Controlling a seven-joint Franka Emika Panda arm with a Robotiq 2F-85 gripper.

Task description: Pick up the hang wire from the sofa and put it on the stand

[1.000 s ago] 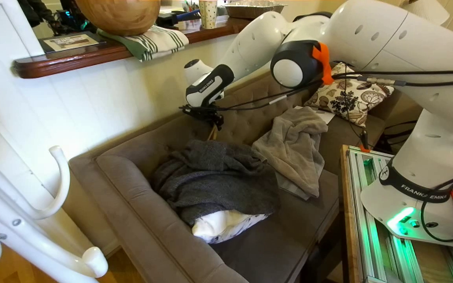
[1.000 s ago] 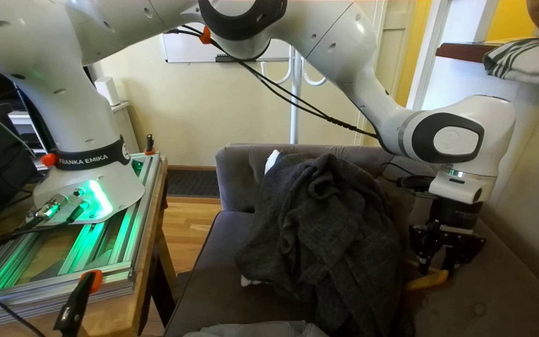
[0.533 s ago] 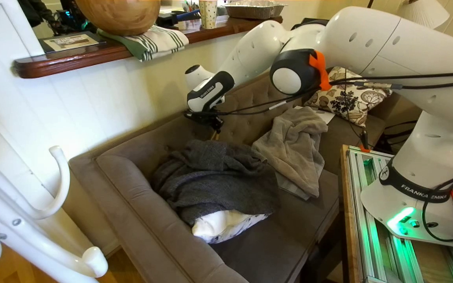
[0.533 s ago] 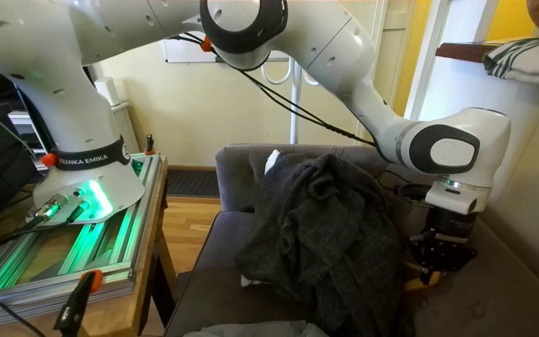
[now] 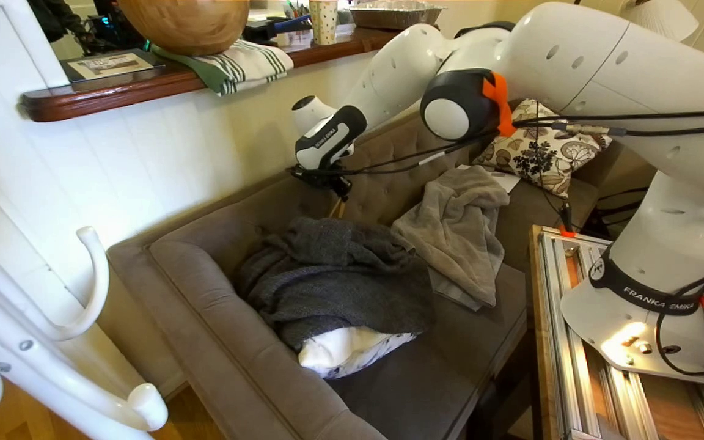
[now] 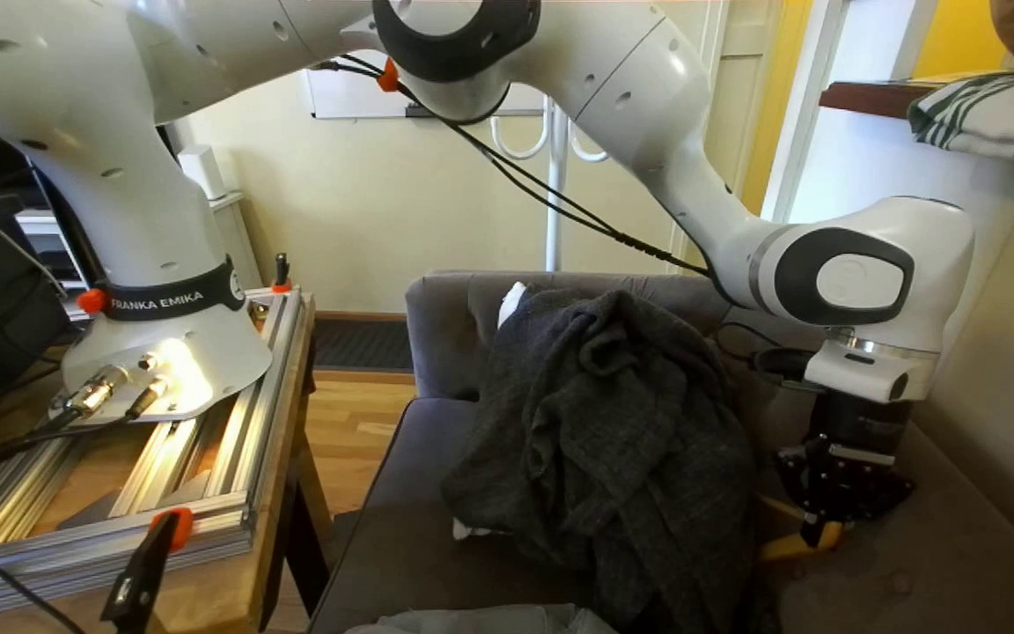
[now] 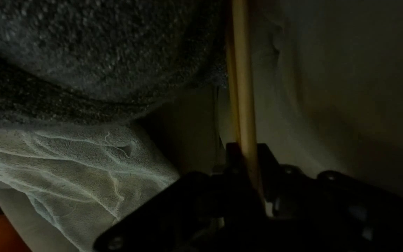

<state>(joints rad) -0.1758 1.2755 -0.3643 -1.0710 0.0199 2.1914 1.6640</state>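
Observation:
The hang wire, a light tan wooden hanger (image 6: 790, 546), lies by the sofa back, with part of it hidden by a dark grey cloth. Its thin bars (image 7: 244, 77) run up the wrist view beside that cloth and also show in an exterior view (image 5: 338, 209). My gripper (image 7: 246, 150) is shut on one bar, which sits between the two fingertips. The gripper also shows low by the sofa back in an exterior view (image 6: 815, 527). The grey-brown sofa (image 5: 217, 318) shows in both exterior views. The white stand (image 5: 100, 281) is beyond the sofa arm; its pole (image 6: 554, 220) shows too.
The dark grey cloth (image 5: 352, 275) lies over a white pillow (image 5: 352, 348). A light grey cloth (image 5: 456, 226) and patterned cushion (image 5: 541, 150) lie further along the sofa. A wooden shelf (image 5: 113, 98) juts from the wall above. Black cables (image 6: 560, 198) hang along the arm.
The gripper jaws, apart around the hanger one second ago, have closed on it. The hand dipped, then rose slightly. The base light turned from green to whitish yellow.

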